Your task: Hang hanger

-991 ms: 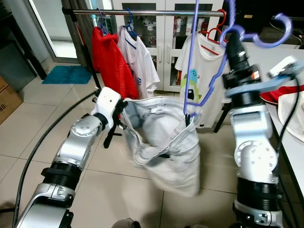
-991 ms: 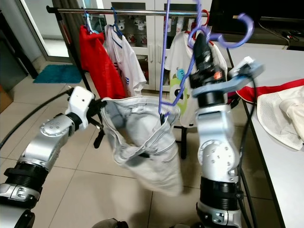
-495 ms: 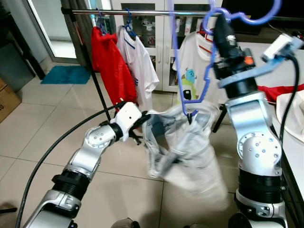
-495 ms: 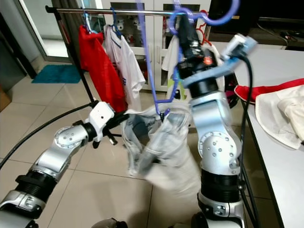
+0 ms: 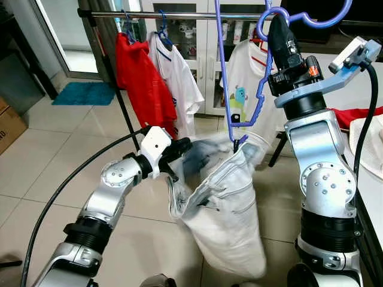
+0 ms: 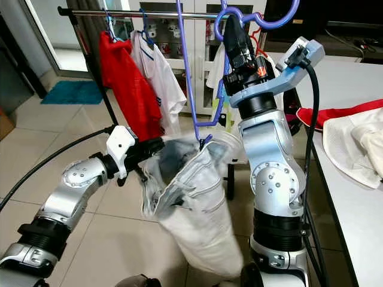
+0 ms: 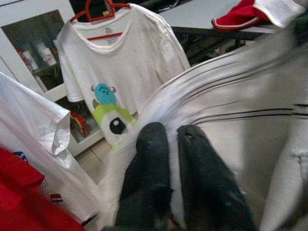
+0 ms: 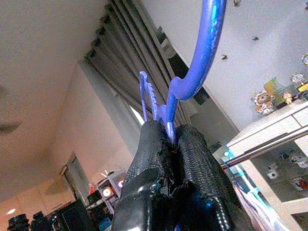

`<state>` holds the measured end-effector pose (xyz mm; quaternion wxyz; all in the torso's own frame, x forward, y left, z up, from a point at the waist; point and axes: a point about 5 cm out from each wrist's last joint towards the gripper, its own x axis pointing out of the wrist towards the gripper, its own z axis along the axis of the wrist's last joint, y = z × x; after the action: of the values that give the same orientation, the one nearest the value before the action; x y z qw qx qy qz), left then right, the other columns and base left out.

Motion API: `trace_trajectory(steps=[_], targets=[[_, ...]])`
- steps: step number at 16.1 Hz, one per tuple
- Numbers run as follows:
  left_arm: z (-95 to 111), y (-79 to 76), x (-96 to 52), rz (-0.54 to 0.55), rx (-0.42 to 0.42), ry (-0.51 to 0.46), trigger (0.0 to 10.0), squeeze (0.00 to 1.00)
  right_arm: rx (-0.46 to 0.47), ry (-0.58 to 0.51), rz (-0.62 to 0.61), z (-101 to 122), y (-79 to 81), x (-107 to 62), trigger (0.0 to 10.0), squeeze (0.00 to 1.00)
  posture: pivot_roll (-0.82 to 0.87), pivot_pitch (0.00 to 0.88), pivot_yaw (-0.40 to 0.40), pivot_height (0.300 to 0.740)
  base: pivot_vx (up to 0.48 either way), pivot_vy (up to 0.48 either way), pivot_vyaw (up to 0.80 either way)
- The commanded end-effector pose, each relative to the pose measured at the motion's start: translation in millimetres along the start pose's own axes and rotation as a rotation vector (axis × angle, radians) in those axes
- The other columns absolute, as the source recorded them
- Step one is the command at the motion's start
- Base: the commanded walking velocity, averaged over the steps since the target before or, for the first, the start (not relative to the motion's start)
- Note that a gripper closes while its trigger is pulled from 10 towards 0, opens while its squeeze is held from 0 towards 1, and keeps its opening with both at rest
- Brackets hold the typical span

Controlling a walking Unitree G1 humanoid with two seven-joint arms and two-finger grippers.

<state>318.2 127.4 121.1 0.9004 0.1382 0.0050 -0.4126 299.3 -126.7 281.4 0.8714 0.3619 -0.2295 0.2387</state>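
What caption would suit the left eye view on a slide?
Right gripper lifts a purple hanger with clipped grey shorts toward the clothes rail while the left gripper is beside the waistband.

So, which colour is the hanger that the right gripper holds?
The hanger is blue-purple, clearest in the right wrist view, pinched in the right gripper.

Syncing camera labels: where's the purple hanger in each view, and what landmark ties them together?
Left eye view: purple hanger, upper centre-right, pinched in the right gripper.
Right eye view: upper centre, its lower bar clipped to the grey garment.
Left wrist view: I can't make it out; grey garment and left gripper.
Right wrist view: its hook rises from between the fingers.
Shared landmark: clothes rail.
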Motion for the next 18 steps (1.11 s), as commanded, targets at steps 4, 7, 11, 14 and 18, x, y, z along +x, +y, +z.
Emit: trace_trajectory(steps=[4, 7, 11, 14, 18], targets=[[-12, 11.2, -11.2, 0.025, 0.044, 0.124, 10.0, 1.0, 0.0, -0.027, -0.002, 6, 3.9, 7.8, 10.0, 0.0, -0.13, 0.0, 0.043, 0.74, 0.0, 0.0, 0.0], [1, 2.2, -5.8, -0.043, -0.022, 0.016, 10.0, 1.0, 0.005, -0.035, -0.01, 6, 3.9, 9.7, 10.0, 0.0, -0.13, 0.0, 0.039, 0.74, 0.0, 0.0, 0.0], [19, -26.8, 18.9, -0.228, -0.105, -0.14, 10.0, 1.0, -0.004, -0.05, -0.014, 8, 7.8, 16.2, 10.0, 0.0, -0.14, 0.0, 0.038, 0.74, 0.0, 0.0, 0.0], [25, -29.2, 34.6, -0.235, -0.121, -0.176, 10.0, 0.51, -0.032, -0.047, -0.029, 8, 9.1, 20.0, 10.0, 0.0, -0.15, 0.0, 0.039, 0.74, 0.0, 0.0, 0.0], [21, -35.3, 44.4, -0.294, -0.162, -0.173, 10.0, 0.0, -0.023, -0.063, -0.05, 9, 11.5, 23.3, 10.0, 0.0, -0.16, 0.0, 0.041, 0.74, 0.0, 0.0, 0.0]])
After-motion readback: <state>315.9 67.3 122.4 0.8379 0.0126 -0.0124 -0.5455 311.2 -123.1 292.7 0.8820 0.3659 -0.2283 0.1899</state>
